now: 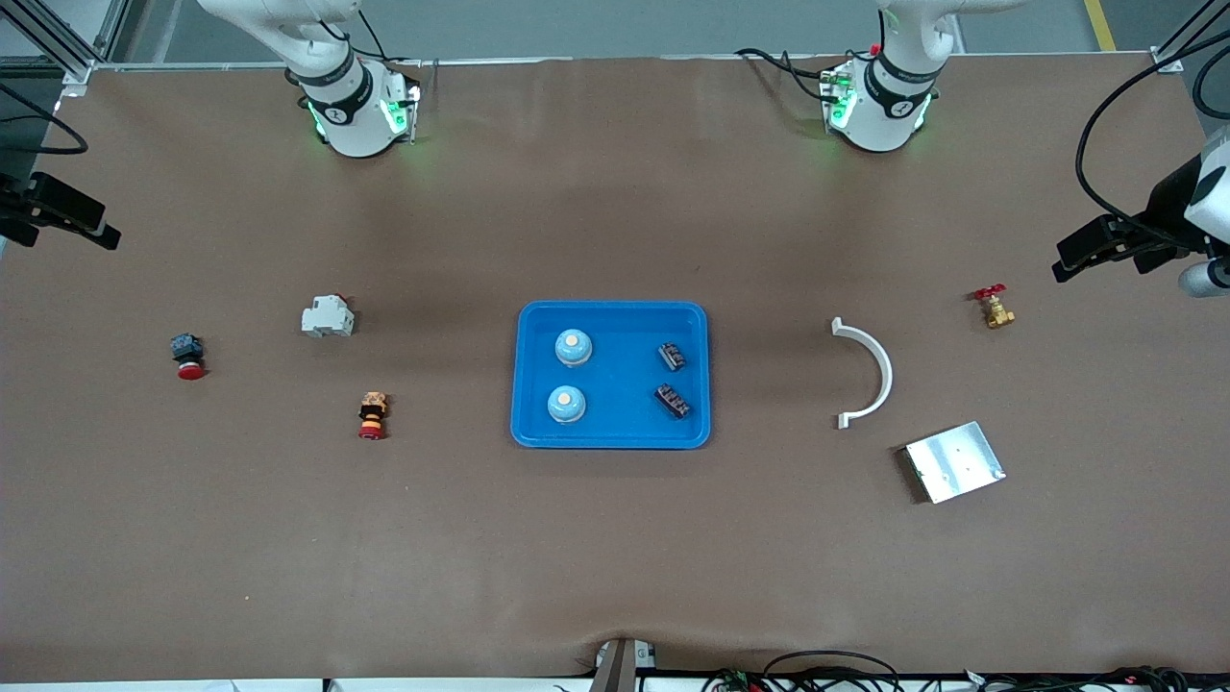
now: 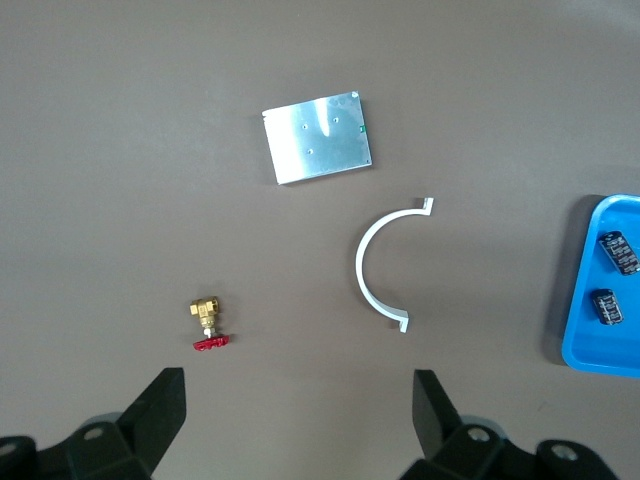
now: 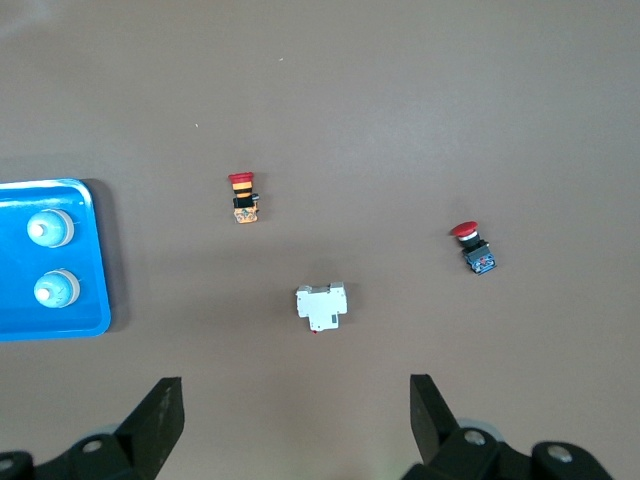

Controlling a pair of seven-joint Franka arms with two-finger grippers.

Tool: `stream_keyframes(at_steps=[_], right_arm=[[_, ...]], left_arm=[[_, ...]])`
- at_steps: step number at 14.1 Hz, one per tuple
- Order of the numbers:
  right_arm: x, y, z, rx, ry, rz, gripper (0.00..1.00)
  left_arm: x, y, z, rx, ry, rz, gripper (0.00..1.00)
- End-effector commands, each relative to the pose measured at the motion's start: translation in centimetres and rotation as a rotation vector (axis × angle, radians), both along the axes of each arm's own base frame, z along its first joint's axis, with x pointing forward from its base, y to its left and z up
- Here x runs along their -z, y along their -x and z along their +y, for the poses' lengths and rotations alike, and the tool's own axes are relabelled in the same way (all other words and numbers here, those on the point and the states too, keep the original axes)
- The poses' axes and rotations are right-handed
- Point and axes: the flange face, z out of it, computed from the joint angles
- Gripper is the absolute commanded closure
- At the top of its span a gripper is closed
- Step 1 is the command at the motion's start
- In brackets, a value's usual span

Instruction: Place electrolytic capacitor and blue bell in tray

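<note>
Front view: the shallow bright-blue plastic tray [image 1: 612,316] sits mid-bench, and it already holds two pale-blue domed bells [image 1: 573,348] on the side toward the right arm's end, plus two small dark capacitors [image 1: 672,357] toward the left arm's end. Looks to me like the job's done; nothing of that kind is left out on the brown bench [image 1: 615,557]. Both arms are pulled up high at the bench's end edges. The left gripper [image 1: 1105,252] is over the left arm's end, the right gripper [image 1: 67,223] over the right arm's end; both wait.

Left wrist view: left gripper [image 2: 298,410] fingers spread wide, holding nothing. Below lie a small brass valve with a red handle [image 2: 208,322], a white plastic half-ring bracket [image 2: 385,265] and a flat silver metal plate [image 2: 318,142]. Tray corner w/ both capacitors shows well apart from the fingers.

Right wrist view: right gripper [image 3: 296,415] fingers likewise wide and empty. Under it are a white breaker block [image 3: 322,304] and two red-capped push buttons [image 3: 243,195]. The bells are in the tray, well off.

Each arm is about as near its own pair; no further pick seems called for.
</note>
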Motion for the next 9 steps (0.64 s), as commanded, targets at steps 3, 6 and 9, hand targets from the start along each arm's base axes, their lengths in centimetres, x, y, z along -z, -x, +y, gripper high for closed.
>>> stream_keyframes(at_steps=[3, 6, 9], right_arm=[[-0.8, 0.9, 0.6, -0.029, -0.009, -0.022, 0.0], [-1.2, 0.9, 1.2, -0.06, 0.002, -0.034, 0.0], [-1.2, 0.9, 1.3, -0.063, 0.008, -0.034, 0.0]], left_arm=[[0.1, 0.1, 0.0, 0.008, 0.022, -0.007, 0.0], [0.1, 0.1, 0.0, 0.008, 0.022, -0.007, 0.0], [0.2, 0.1, -0.1, -0.001, 0.016, -0.005, 0.0]])
